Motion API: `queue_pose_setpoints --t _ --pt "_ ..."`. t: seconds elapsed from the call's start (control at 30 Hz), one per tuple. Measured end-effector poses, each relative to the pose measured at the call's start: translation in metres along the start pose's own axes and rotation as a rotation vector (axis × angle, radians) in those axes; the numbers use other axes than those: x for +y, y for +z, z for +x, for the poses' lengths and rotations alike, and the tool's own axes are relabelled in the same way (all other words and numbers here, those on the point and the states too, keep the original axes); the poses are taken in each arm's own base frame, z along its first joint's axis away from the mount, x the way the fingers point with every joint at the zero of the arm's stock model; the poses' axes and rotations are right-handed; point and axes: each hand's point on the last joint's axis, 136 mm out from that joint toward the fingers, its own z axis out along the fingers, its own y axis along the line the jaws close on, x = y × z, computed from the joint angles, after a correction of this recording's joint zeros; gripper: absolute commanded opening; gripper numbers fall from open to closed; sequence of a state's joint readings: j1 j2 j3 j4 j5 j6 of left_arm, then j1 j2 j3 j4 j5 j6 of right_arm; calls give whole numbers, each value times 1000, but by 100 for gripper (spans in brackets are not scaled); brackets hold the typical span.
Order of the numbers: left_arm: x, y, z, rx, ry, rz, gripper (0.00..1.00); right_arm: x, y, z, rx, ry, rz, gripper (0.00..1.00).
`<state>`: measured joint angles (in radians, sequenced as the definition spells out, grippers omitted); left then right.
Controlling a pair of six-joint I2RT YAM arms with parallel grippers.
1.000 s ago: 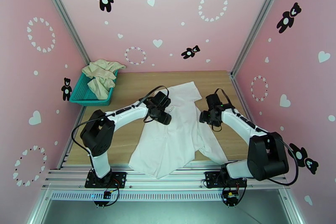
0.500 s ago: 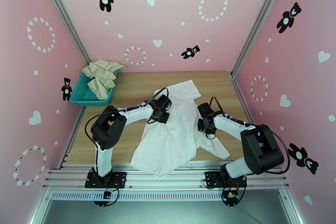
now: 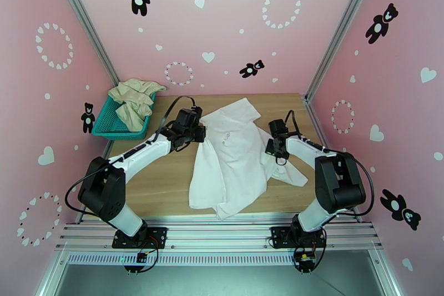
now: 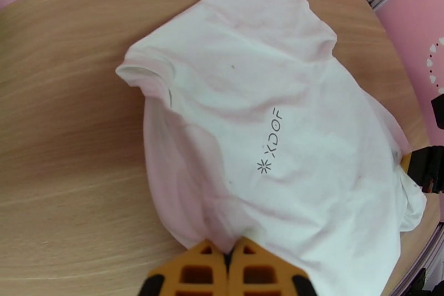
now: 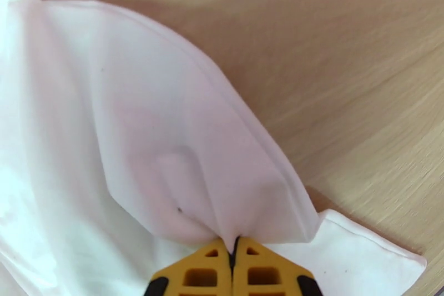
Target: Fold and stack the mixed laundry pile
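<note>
t-shirt (image 3: pixel 233 158) lies between left gripper (image 3: pixel 198 135) and right gripper (image 3: pixel 272 146); both clamped on its edges.

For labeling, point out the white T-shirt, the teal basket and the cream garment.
white T-shirt (image 3: pixel 233 151), top external view, chest panel.
teal basket (image 3: pixel 109 121), top external view, bare mesh floor.
cream garment (image 3: pixel 133 104), top external view, bunched middle.

teal basket (image 3: pixel 110 123), wooden table (image 3: pixel 161 183), pink walls (image 3: pixel 238 30)
</note>
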<state>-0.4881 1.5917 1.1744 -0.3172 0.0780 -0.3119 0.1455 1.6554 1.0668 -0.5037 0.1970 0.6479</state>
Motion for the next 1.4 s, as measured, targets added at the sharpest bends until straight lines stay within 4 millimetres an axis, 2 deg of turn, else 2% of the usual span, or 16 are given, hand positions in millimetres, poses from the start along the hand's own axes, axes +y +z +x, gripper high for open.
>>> queue_pose_setpoints --t 0.13,0.27,0.3,0.37,0.47,0.5,0.57,0.67,0.77,0.83,0.93,1.0,1.13,1.2,1.3,1.4 --pt "24 -20 -3 -24 -46 -20 0 10 -19 -70 -113 7 -19 0" --pt "69 -44 -5 -60 -138 -71 0 32 -29 -137 -220 1 -46 0" --pt "78 -46 -4 -61 -161 -79 0 40 -26 -152 -235 -4 -52 4" --pt "94 -47 2 -54 -201 -94 22 56 -11 -175 -245 -10 -65 37" --pt "110 -38 26 -2 -258 -110 59 72 23 -185 -207 -34 -73 53" --pt "112 -35 38 25 -274 -111 71 72 34 -177 -174 -40 -70 56" --pt "115 -29 60 71 -309 -110 85 68 47 -156 -100 -54 -61 59" --pt "116 -25 82 119 -350 -103 86 56 48 -125 -25 -53 -70 63" --pt "106 -23 84 126 -362 -70 89 34 27 -89 22 -26 -85 65" --pt "91 -20 84 127 -358 -37 97 21 6 -67 21 3 -115 65" --pt "60 -9 90 141 -366 31 99 7 -17 -30 16 51 -187 66" --pt "43 6 103 181 -382 51 95 8 -14 4 53 73 -255 67" --pt "37 32 137 272 -423 7 79 8 11 84 223 112 -335 70" --pt "41 38 143 280 -449 -20 67 18 3 79 174 137 -412 71" --pt "43 41 136 248 -469 -30 51 36 1 94 192 124 -472 70" --pt "44 41 131 227 -470 -31 35 50 0 94 184 126 -503 69"
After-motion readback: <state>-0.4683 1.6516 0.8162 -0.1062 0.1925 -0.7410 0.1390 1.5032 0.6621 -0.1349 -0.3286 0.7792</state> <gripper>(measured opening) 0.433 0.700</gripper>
